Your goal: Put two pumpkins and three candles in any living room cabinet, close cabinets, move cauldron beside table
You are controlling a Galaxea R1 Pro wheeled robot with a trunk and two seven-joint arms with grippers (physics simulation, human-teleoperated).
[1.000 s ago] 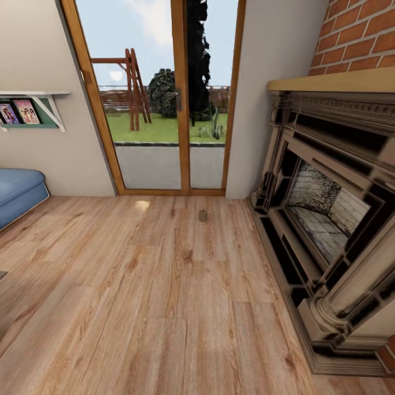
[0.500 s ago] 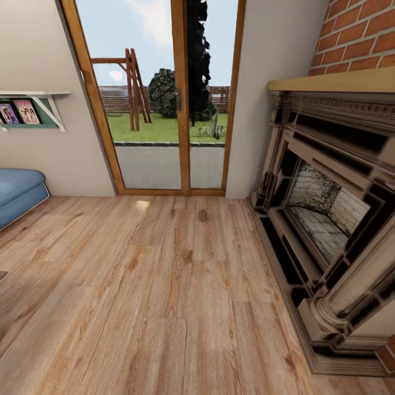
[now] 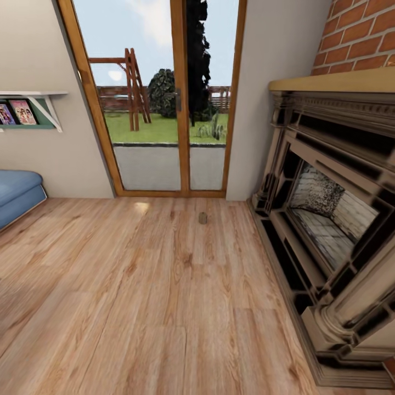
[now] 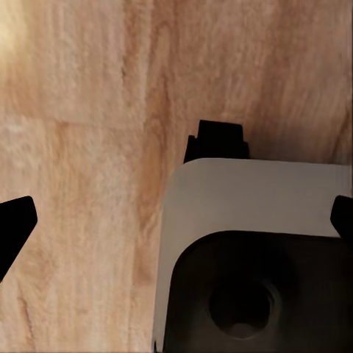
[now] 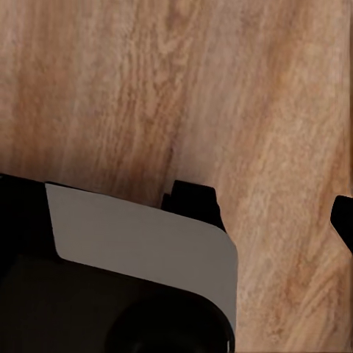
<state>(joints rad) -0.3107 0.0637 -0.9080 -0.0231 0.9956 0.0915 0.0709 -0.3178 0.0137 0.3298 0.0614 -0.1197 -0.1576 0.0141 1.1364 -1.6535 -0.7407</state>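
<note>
Head view: stubby cylindrical candle (image 3: 203, 218), grainy floorboards (image 3: 137, 296).

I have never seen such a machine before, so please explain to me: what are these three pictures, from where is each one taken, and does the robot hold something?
This is a simulated wheeled robot with two arms. The large picture comes from its head camera. It shows a living room: a wooden floor, a glass door to a garden, an ornate fireplace, and a blue seat under a wall shelf. One small beige cylinder, probably a candle, stands on the floor near the door.

The two small pictures come from cameras on the wrists, looking down at the floor. The dark tips at their edges are the fingers, spread wide apart in both. Nothing is held.
</note>
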